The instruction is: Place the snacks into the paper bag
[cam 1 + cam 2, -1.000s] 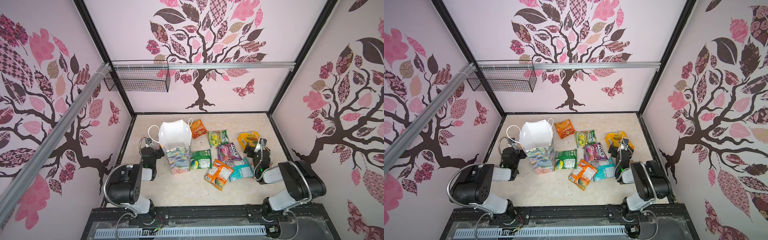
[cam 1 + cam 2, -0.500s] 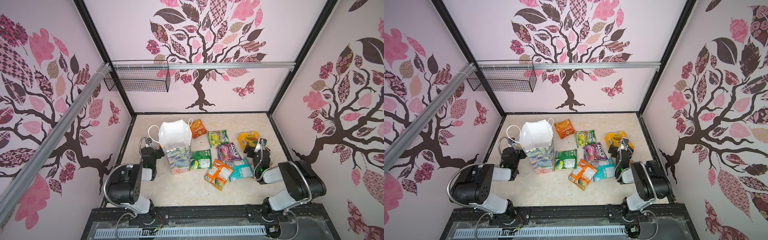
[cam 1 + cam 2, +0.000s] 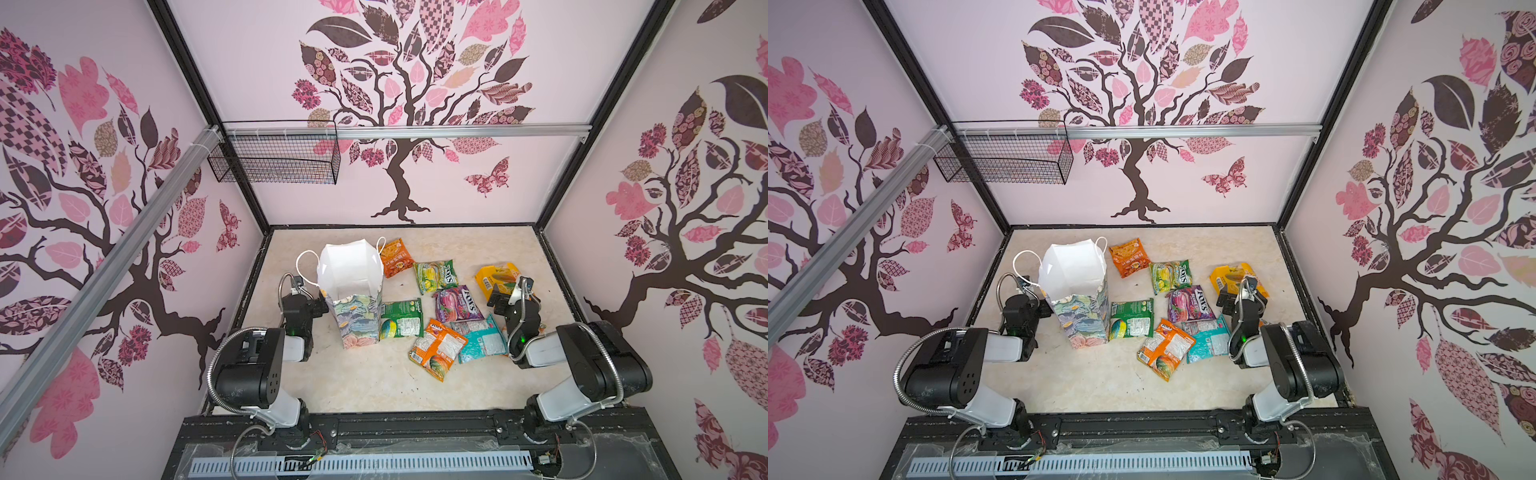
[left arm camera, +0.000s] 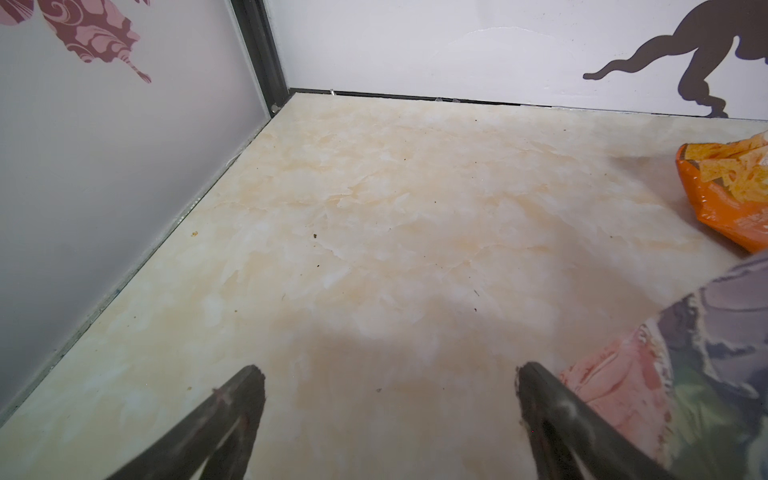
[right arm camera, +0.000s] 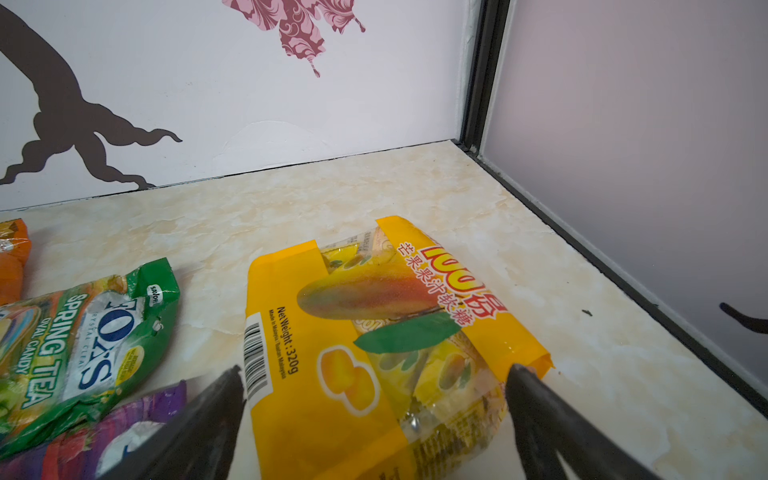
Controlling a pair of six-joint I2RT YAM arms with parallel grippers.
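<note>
the cream marbled surface (image 3: 374,382) is carrying everything, and a black wire basket (image 3: 274,160) is hanging high on the back wall rail. the tall floral paper bag (image 3: 358,320) is standing upright and open-mouthed on the left half of the surface in both top views, showing its white inside, its white cord handles drooping outward. eight flat crinkly plastic snacks (image 3: 446,307) are lying outside it, to its right. the dark green packet (image 3: 401,319) is sitting just beside the bag's base. the orange packet (image 3: 397,257) is lying near the bag's far corner. the light green fox's packet (image 3: 435,275) and the purple fox's packet (image 3: 1187,305) are lying in the middle. the orange-and-white packet (image 3: 437,348) is partly overlapping with the teal packet (image 3: 482,338) nearest the robot, and the yellow mango packet (image 3: 494,278) is lying farthest right. the right tool (image 5: 375,369) is gaping wide and gripping nothing, its two fingers straddling the near end of the yellow mango packet; whether they are touching it i cannot tell. the left tool (image 4: 386,374) is likewise spread wide and empty, hanging low over bare surface just beside the bag's base.
</note>
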